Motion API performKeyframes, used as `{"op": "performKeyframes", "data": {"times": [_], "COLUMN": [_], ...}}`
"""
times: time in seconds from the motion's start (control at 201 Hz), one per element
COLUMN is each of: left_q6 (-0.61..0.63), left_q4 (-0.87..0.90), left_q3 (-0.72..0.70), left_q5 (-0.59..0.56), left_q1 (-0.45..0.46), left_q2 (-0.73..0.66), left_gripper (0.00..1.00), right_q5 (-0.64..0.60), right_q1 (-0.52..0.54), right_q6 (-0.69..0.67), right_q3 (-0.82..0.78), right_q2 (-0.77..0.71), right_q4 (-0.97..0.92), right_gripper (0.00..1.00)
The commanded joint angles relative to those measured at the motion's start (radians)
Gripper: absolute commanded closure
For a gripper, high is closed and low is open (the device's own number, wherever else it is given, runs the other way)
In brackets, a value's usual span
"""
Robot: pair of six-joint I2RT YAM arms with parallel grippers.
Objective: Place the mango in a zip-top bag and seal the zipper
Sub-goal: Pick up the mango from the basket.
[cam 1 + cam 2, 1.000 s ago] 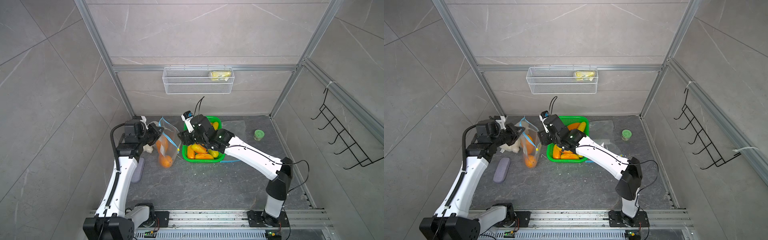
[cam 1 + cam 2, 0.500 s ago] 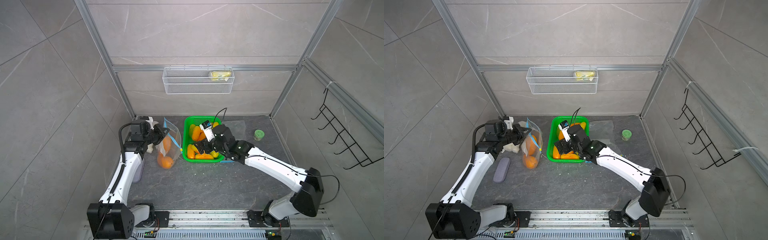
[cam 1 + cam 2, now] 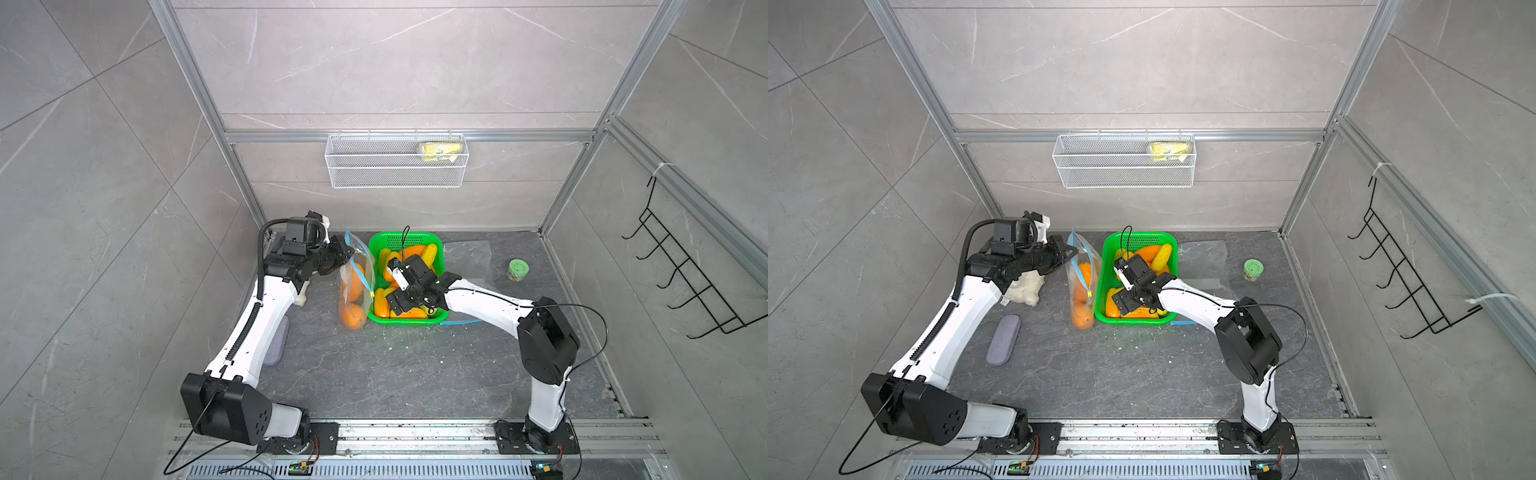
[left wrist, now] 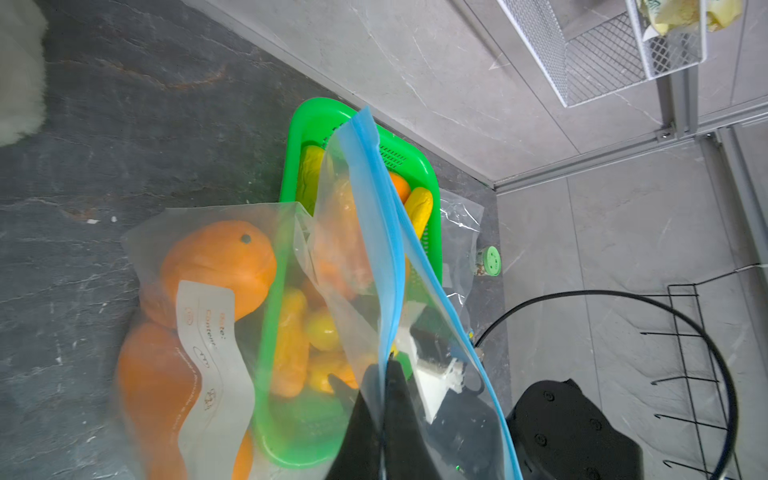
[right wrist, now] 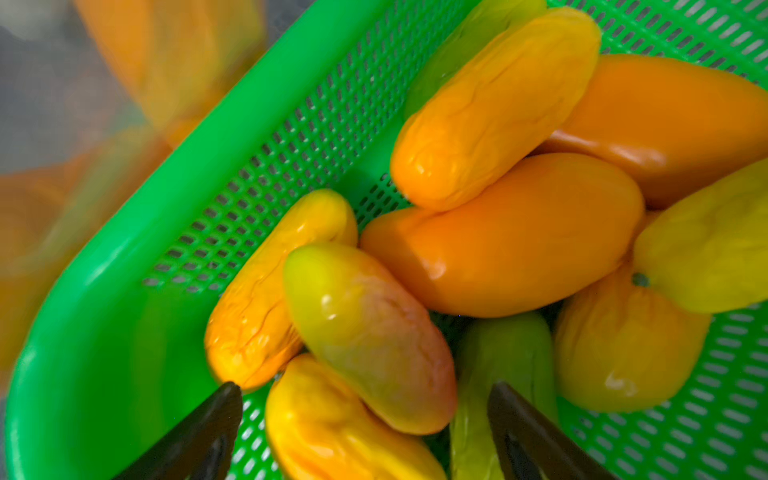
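Your left fingers [image 4: 401,424] are pinched together on the blue zipper edge of the clear plastic zip-top bag [image 3: 354,286]. They hold its mouth up beside the green perforated plastic basket [image 5: 104,291], so fruit has a short trip; orange fruits [image 4: 216,257] lie inside. Your right fingers [image 5: 208,428] stand wide apart around a yellow-green blushed mango [image 5: 365,332] in the basket, gripping nothing, likely poised to close.

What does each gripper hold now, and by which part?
The left gripper pinches the zip-top bag at its top edge, by the blue zipper. The right gripper, open over the mangoes, holds nothing.
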State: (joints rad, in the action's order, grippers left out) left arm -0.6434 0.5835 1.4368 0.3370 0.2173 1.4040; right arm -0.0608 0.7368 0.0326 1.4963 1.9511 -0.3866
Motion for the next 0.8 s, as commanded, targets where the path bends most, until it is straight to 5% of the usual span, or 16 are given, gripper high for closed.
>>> {"op": "performKeyframes", "data": {"times": [0.0, 0.254, 0.348, 0.572, 0.797], "left_q6": [0.066, 0.11, 0.126, 0.125, 0.118], "left_q4": [0.076, 0.142, 0.169, 0.182, 0.173], "left_q3": [0.046, 0.117, 0.159, 0.217, 0.225], "left_q5": [-0.045, -0.078, -0.077, -0.054, -0.027], "left_q1": [0.006, 0.007, 0.006, 0.006, 0.006], "left_q2": [0.034, 0.084, 0.101, 0.125, 0.144], "left_gripper": [1.0, 1.0, 1.0, 1.0, 1.0], "right_q5": [0.006, 0.033, 0.027, 0.025, 0.055], "right_q1": [-0.007, -0.007, -0.007, -0.007, -0.011], "right_q6": [-0.009, -0.033, -0.029, -0.013, 0.083], "right_q3": [0.068, 0.156, 0.179, 0.169, 0.044], "right_q2": [0.065, 0.153, 0.168, 0.128, -0.089], "right_q4": [-0.015, -0.069, -0.087, -0.078, 0.057], "right_gripper": [0.1, 0.14, 0.24, 0.67, 0.78]}}
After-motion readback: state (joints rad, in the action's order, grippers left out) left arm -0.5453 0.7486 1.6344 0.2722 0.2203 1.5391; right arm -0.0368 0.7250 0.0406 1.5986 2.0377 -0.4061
